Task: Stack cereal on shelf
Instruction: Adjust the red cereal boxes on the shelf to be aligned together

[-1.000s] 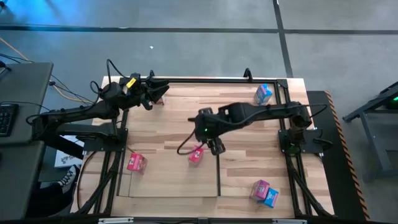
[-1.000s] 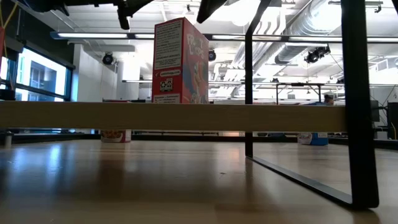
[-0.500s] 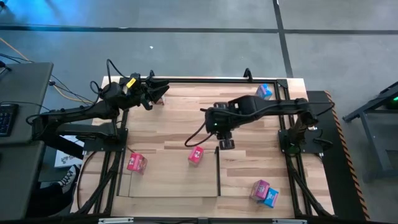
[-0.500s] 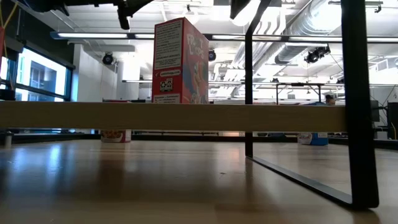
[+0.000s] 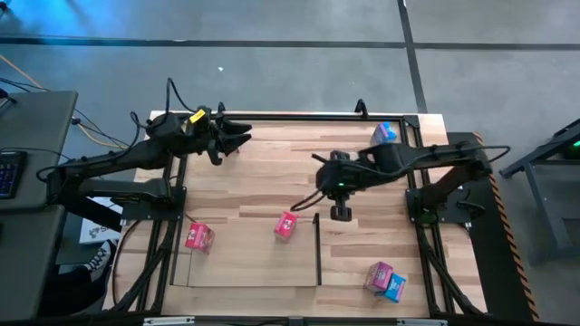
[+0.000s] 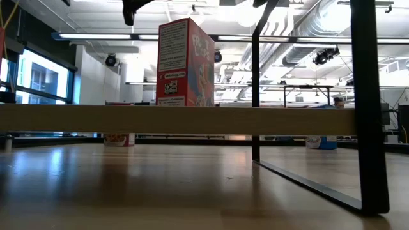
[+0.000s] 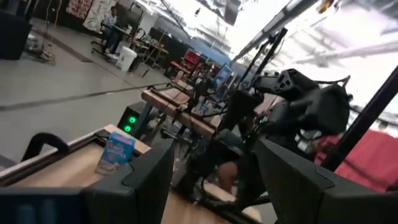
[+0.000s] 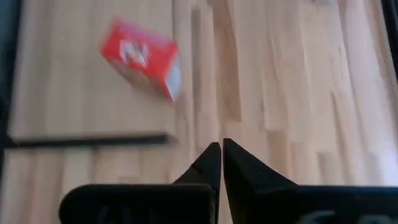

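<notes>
A pink cereal box (image 5: 285, 225) (image 6: 185, 64) stands upright on the light wood shelf (image 5: 254, 263), next to its dark side wall (image 5: 317, 249). Another pink box (image 5: 198, 237) sits at the shelf's left end. My right gripper (image 5: 342, 213) (image 8: 221, 158) is shut and holds nothing; it hovers over the tabletop just right of the shelf wall, and its wrist view shows the box (image 8: 140, 59) a little way off. My left gripper (image 5: 237, 140) (image 7: 211, 180) is open over the table's far left, with nothing between its fingers.
A light blue box (image 5: 384, 134) (image 7: 115, 152) stands at the far right corner. A pink and a blue box (image 5: 385, 281) lie together near the front right. A small reddish box (image 5: 237, 150) shows under the left gripper. Bare planks stretch across the table's middle.
My right gripper has drawn away from the pink box on the shelf, moving toward the table's right edge across the dark side wall. The box stays upright where it was. My left arm has shifted slightly to the right at the far edge.
</notes>
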Controlling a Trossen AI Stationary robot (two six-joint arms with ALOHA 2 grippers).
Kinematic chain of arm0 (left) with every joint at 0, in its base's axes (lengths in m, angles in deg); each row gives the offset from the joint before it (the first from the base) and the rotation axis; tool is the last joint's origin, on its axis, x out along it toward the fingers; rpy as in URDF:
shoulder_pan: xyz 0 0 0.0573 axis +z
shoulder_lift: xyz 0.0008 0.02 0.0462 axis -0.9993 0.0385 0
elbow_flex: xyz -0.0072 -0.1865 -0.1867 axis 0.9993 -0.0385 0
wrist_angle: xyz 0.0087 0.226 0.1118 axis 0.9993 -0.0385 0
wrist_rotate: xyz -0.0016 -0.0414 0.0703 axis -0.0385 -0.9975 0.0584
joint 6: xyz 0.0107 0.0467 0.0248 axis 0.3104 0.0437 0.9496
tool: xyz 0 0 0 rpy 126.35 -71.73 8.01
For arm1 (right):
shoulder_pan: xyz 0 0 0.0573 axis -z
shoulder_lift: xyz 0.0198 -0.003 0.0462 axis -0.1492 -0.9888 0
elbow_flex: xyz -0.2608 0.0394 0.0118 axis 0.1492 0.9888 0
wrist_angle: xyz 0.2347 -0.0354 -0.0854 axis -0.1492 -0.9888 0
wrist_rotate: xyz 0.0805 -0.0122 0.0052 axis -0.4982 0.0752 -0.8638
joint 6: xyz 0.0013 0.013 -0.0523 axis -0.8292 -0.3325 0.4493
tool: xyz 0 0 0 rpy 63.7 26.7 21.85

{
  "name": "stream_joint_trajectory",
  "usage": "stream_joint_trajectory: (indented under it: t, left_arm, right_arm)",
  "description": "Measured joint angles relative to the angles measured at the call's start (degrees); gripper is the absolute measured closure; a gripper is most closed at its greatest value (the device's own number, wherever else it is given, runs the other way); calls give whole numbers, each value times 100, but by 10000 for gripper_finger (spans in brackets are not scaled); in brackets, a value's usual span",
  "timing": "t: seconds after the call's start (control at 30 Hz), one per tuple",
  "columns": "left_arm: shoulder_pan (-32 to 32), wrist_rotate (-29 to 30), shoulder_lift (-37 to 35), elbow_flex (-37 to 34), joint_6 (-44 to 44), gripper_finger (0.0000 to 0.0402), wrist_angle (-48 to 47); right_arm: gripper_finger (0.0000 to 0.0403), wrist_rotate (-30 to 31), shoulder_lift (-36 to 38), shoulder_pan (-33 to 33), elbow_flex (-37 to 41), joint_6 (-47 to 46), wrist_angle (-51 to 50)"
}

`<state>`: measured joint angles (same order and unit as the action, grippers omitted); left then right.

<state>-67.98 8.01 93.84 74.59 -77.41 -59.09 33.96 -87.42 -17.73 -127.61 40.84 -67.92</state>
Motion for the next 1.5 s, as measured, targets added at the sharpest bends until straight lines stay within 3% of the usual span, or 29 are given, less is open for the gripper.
stream_joint_trajectory:
  t: [0.13, 0.27, 0.47, 0.67, 0.83, 0.97, 1.13, 1.5]
  left_arm:
    - [2, -1, -1, 28, 141, 180, -6]
    - [2, -1, -1, 28, 143, 180, -23]
    - [4, 4, 0, 28, 141, 180, -19]
    - [4, 30, 4, 28, 141, 180, -21]
    - [4, 181, 4, 28, -9, 180, -21]
    - [4, 217, 4, 27, -8, 180, -21]
    - [4, 218, 4, 26, -4, 180, -24]
    - [3, 224, 4, 26, 53, 180, -43]
  right_arm:
    - [389, -223, 583, 2, 751, -420, 1434]
    - [368, -280, 695, 110, 980, -515, 2239]
    - [274, -928, 185, 214, 796, -168, 2472]
    - [143, -1539, -882, 210, -312, 687, 1996]
    - [78, -1822, -1838, 260, -1647, 1791, 578]
    - [62, -1865, -2489, 236, -2377, 2813, -340]
    - [61, -1725, -2996, 224, -2819, 3596, -658]
    - [61, -1615, -3091, 208, -2583, 4296, -721]
